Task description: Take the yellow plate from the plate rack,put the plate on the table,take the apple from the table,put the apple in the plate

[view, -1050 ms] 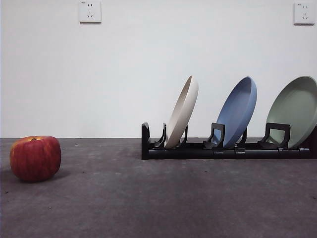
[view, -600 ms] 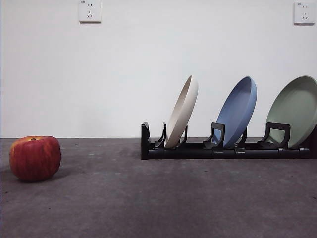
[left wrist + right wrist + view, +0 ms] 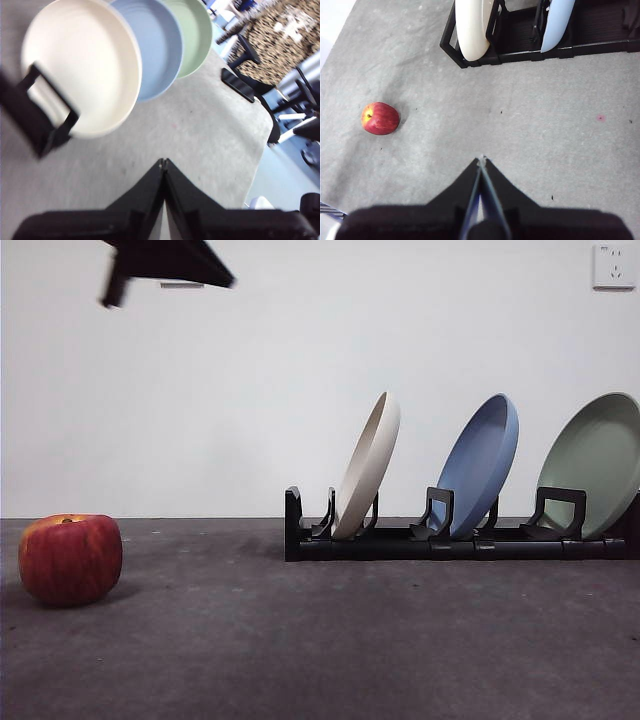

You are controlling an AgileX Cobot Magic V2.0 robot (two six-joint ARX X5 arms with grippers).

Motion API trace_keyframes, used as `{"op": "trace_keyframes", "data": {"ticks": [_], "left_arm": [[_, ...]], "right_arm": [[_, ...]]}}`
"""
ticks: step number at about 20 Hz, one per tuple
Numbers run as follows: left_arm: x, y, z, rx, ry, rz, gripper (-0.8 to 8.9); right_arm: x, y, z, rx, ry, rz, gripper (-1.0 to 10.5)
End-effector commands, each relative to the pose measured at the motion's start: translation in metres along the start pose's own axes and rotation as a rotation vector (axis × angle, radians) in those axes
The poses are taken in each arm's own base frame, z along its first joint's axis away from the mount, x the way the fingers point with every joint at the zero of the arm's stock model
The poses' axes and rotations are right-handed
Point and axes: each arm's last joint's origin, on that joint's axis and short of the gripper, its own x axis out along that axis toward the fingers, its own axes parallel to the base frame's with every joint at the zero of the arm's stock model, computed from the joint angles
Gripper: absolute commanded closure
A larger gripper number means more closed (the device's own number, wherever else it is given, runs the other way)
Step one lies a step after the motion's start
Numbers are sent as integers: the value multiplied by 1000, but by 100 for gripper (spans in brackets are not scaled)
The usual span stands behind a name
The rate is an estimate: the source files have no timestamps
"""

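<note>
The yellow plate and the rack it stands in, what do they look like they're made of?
The yellow plate looks like matte plastic or melamine, possibly glazed ceramic: an even cream surface with no sharp glare and a thin rim. The plate rack looks like moulded black plastic, going by its dull sheen and chunky rounded prongs.

On the flat dark grey counter (image 3: 330, 640), seen from the front, the round red apple (image 3: 70, 559) sits at about 8 o'clock, well apart from the long low black plate rack (image 3: 460, 540), which stretches from centre out to 3 o'clock. Three plates stand tilted in the rack's slots: the cream-yellow round plate (image 3: 367, 466) nearest the apple, the blue round plate (image 3: 478, 466) next, and the pale green round plate (image 3: 595, 464) at the far 3 o'clock end. A dark arm tip (image 3: 165, 262) hangs at 11 o'clock, high above the counter, between apple and rack. A white wall socket (image 3: 613, 267) is at 2 o'clock, behind the rack.
</note>
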Motion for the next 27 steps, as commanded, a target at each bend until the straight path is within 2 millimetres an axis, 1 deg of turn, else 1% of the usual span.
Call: {"op": "trace_keyframes", "data": {"ticks": [1,5,6,8,11,12,13,14,19,21,22,27], "left_arm": [[26,8,17,26,18,-31,817],[61,15,43,57,23,-57,810],[67,15,48,71,21,-54,782],[81,14,56,96,18,-50,619],[102,10,61,132,28,-65,331],[109,7,59,148,33,-62,291],[117,4,57,161,44,-38,230],[124,3,54,175,53,-16,206],[161,-3,41,235,96,59,206],[172,-5,36,266,108,88,206],[175,-4,35,269,113,91,206],[198,13,23,254,148,136,220]], "right_arm": [[-1,1,2,-19,-10,8,949],[-1,1,2,-19,-10,8,950],[-1,1,2,-17,-10,8,950],[-1,1,2,-11,-10,8,950],[-1,1,2,-11,-10,8,950],[-1,1,2,-11,-10,8,950],[-1,1,2,-11,-10,8,950],[-1,1,2,-11,-10,8,950],[2,0,3,-4,3,9,950],[3,-1,3,-1,9,9,950],[3,-1,3,0,11,9,950],[5,-2,3,5,20,8,950]]}}
